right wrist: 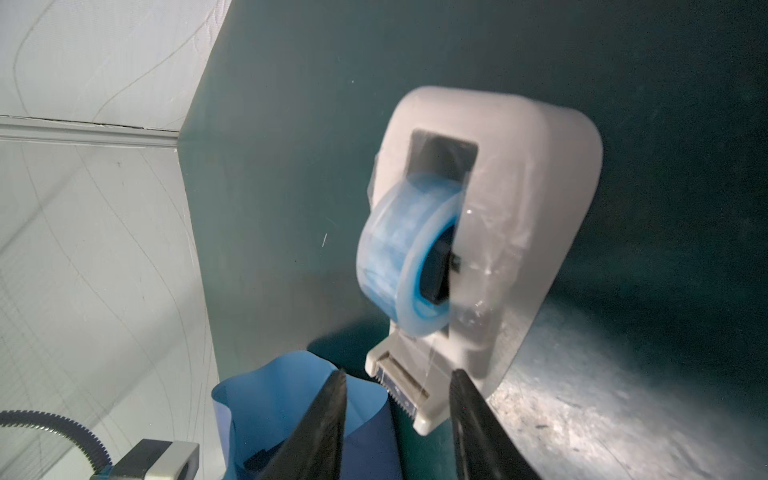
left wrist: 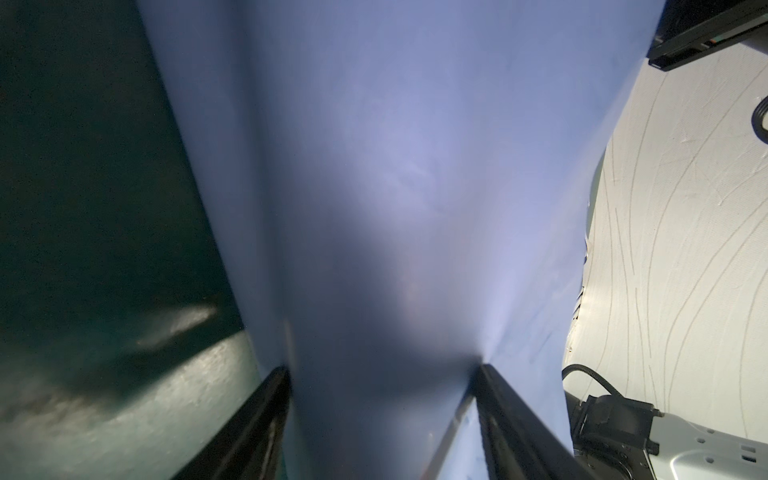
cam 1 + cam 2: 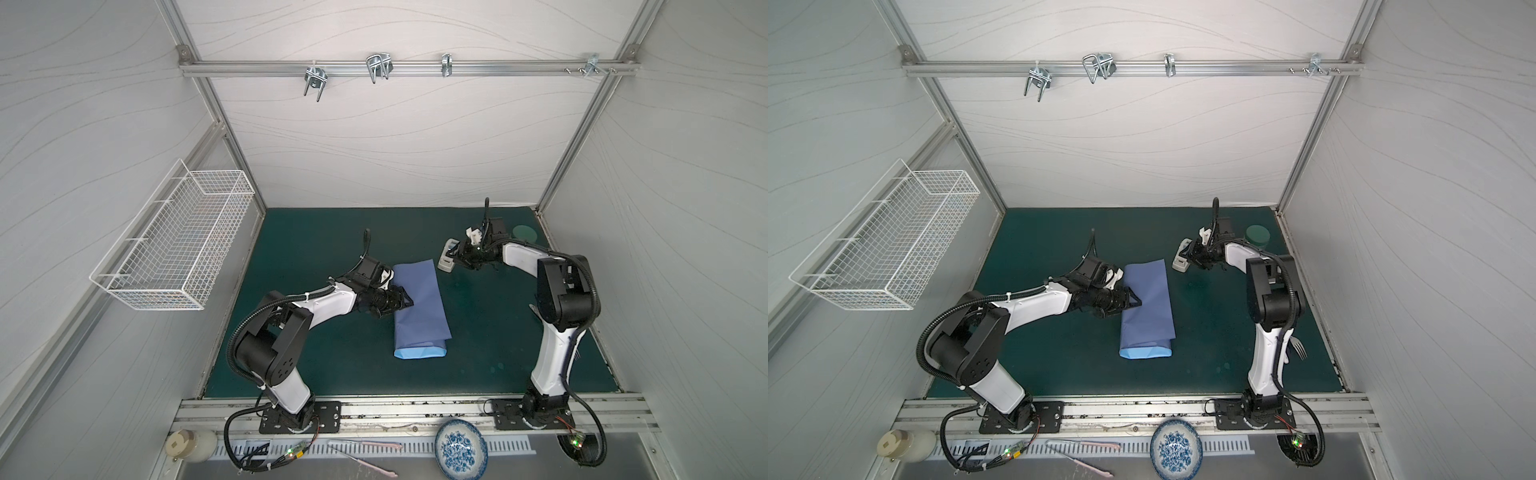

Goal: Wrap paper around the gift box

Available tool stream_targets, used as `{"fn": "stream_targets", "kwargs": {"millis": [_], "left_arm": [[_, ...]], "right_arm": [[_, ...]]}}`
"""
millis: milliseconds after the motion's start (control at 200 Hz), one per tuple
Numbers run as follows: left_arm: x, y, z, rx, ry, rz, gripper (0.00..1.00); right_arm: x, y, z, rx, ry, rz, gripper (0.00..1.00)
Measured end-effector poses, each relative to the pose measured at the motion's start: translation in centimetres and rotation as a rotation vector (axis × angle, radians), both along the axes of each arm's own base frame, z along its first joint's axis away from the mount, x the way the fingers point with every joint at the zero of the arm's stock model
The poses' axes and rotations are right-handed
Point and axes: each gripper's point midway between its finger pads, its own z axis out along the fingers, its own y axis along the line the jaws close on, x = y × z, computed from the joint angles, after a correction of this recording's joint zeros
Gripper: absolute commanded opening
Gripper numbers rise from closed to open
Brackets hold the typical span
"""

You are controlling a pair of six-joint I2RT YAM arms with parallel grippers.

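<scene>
The paper (image 3: pixel 419 307) (image 3: pixel 1148 303) lies folded into a long indigo bundle mid-mat, its light blue face showing at the near end (image 3: pixel 419 353). The gift box is hidden inside it. My left gripper (image 3: pixel 409 302) (image 3: pixel 1137 302) reaches in from the bundle's left side. In the left wrist view its jaws (image 2: pixel 384 368) clamp the paper-covered bundle, and the paper creases at one fingertip. My right gripper (image 3: pixel 455 253) (image 1: pixel 397 374) is open at the white tape dispenser (image 3: pixel 446 264) (image 1: pixel 519 208). Its fingers stand either side of the cutter end, and a clear strip runs from the blue tape roll (image 1: pixel 399 257).
A green round container (image 3: pixel 1256 236) stands at the back right, behind the right arm. A fork (image 3: pixel 1299 347) lies by the right arm's base link. A wire basket (image 3: pixel 174 245) hangs on the left wall. A patterned bowl (image 3: pixel 461 451) sits on the front ledge.
</scene>
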Motion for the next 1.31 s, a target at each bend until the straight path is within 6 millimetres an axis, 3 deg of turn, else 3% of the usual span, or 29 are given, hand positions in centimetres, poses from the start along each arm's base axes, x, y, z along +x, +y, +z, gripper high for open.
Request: {"fn": "stream_targets", "kwargs": {"millis": [705, 1306], "left_arm": [[0.0, 0.0, 0.0, 0.000, -0.001, 0.000, 0.69], [0.0, 0.0, 0.1, 0.000, -0.003, 0.001, 0.69]], "right_arm": [[1.1, 0.9, -0.5, 0.134, 0.014, -0.017, 0.36], [0.7, 0.6, -0.9, 0.192, 0.008, -0.044, 0.33]]}}
